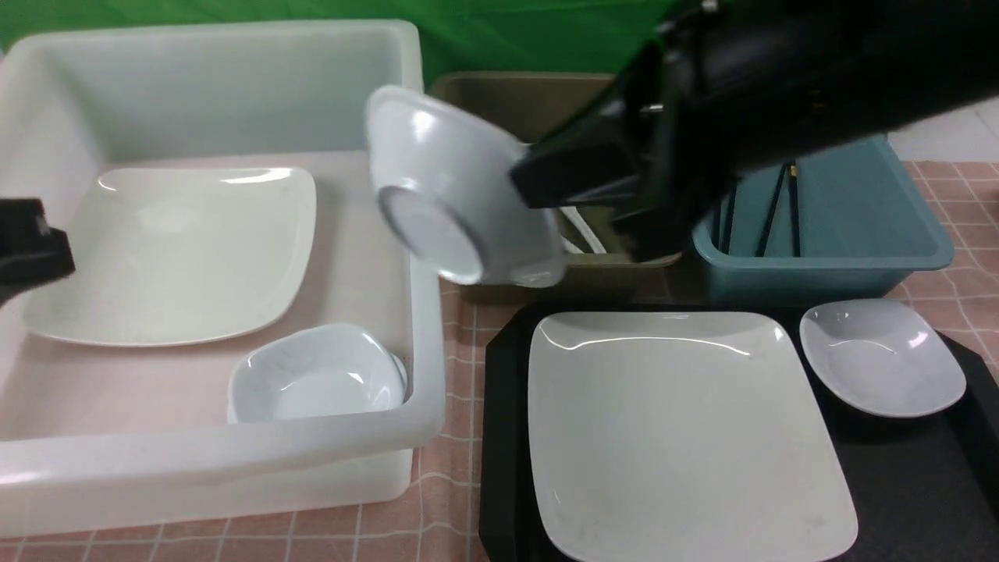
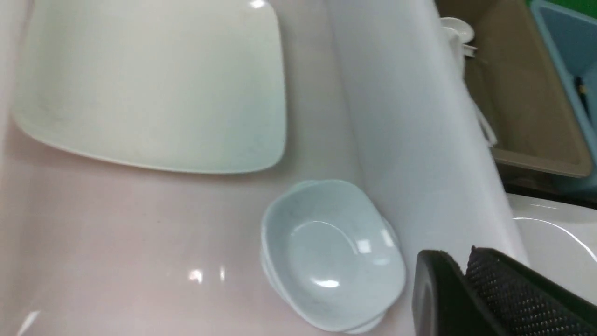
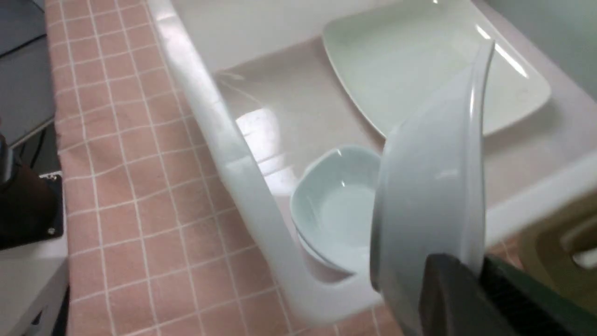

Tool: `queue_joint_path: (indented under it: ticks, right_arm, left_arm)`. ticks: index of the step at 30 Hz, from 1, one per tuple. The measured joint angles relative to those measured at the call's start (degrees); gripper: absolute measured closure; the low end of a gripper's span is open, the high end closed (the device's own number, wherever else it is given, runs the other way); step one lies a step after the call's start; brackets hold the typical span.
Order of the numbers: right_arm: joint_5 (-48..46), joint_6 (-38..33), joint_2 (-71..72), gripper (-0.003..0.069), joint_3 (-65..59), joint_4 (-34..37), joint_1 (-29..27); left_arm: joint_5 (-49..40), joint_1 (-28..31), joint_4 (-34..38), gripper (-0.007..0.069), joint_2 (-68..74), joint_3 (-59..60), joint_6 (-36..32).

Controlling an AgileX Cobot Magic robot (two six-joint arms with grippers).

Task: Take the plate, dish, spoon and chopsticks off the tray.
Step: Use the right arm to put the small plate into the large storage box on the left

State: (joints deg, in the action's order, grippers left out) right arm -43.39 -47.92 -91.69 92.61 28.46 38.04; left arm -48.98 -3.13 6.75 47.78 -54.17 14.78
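The black tray lies at the front right. It carries the large white square plate and a small pale dish. My right gripper is shut on the rim of another small dish. It holds that dish tilted on edge above the white tub's right wall. My left gripper hangs over the tub's left side, shut and holding nothing. Black chopsticks stand in the blue tub. A white spoon lies in the olive tub.
The white tub holds a second large plate and stacked small dishes in its near right corner. Behind the tray stand the olive tub and the blue tub. A pink checked cloth covers the table.
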Motion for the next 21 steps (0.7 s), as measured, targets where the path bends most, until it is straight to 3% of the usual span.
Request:
queue_joint_path:
  ticks: [6, 15, 21]
  right_arm:
    - [1.2, -11.8, -15.1, 0.0583, 9.2, -1.4, 5.0]
    - [10.8, -18.3, -26.8, 0.0583, 11.0, -11.5, 7.9]
    - [14.0, -20.4, -29.4, 0.0583, 11.0, -13.8, 9.4]
  left_arm:
    - [-3.1, 0.0, -2.0, 0.0552, 4.6, -3.5, 0.9]
    - [-3.6, 0.0, -2.4, 0.0552, 5.6, -3.7, 0.8]
    - [-3.6, 0.0, -2.4, 0.0552, 5.7, -3.7, 0.8]
